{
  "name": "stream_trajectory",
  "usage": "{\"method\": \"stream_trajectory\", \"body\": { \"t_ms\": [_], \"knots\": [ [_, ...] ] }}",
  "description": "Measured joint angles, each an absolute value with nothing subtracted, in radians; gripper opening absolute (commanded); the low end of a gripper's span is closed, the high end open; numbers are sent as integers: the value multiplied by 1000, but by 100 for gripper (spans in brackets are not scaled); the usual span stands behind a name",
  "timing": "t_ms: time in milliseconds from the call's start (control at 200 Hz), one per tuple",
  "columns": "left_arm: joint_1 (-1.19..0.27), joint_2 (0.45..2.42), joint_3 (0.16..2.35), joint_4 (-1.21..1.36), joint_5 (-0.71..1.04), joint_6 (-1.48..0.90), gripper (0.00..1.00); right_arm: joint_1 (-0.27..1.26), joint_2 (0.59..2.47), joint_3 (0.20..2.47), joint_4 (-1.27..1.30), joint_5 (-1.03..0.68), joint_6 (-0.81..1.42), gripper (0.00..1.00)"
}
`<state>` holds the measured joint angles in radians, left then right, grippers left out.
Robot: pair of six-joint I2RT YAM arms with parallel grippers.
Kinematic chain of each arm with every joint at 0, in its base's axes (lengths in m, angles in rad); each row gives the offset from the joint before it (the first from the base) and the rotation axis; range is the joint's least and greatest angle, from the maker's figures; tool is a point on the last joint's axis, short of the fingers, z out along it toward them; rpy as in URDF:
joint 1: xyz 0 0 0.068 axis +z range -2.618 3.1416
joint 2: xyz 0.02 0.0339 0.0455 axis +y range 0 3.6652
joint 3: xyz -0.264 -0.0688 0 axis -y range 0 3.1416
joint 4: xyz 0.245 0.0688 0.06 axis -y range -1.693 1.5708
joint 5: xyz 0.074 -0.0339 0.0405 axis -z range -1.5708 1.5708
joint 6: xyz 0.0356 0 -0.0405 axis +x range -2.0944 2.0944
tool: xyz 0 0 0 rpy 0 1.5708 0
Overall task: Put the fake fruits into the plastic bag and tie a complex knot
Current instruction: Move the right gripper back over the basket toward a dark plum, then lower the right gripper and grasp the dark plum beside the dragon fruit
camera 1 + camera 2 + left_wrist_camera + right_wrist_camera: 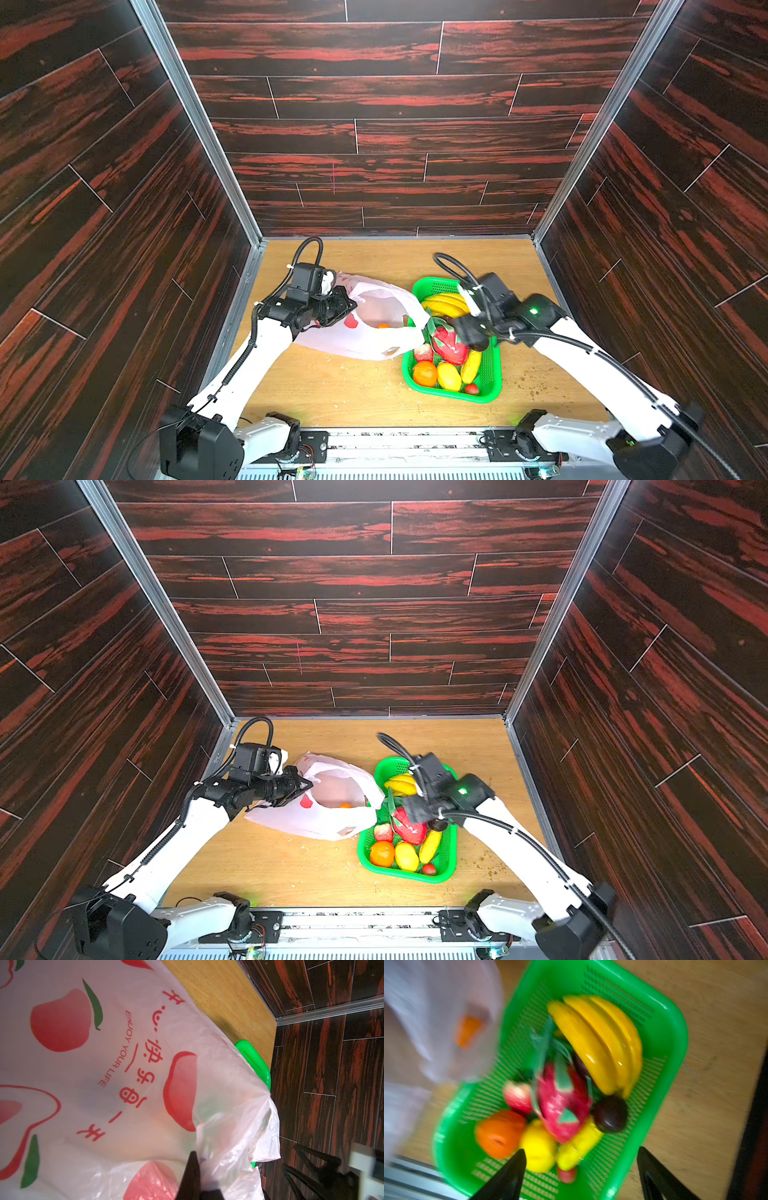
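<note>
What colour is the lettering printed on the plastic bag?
The lettering is red on the pale plastic bag; clearest in the left wrist view.

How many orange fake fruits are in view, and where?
2. One glossy orange toy fruit sits in the green perforated plastic basket, at its near corner; the second orange lies inside the translucent printed plastic bag. Others may be hidden.

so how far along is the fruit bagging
Done: one orange lies in the bag. In hand: the left gripper pinches the bag's rim, holding it open, and the right gripper hangs open above the basket. Left: the bananas, dragon fruit and the rest in there, then tying the bag shut.
</note>
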<state>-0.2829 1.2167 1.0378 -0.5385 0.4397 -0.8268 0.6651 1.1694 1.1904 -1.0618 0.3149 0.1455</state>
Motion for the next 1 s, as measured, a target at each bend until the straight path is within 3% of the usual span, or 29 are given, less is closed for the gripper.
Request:
{"method": "stream_trajectory", "body": {
  "t_ms": [361,997],
  "knots": [
    [-283,1217,1038,-539,446,-819,0,665,1070,1041,-1086,333,-208,86],
    [-283,1217,1038,-539,456,-815,0,540,1305,939,-863,350,-522,85]
  ]
}}
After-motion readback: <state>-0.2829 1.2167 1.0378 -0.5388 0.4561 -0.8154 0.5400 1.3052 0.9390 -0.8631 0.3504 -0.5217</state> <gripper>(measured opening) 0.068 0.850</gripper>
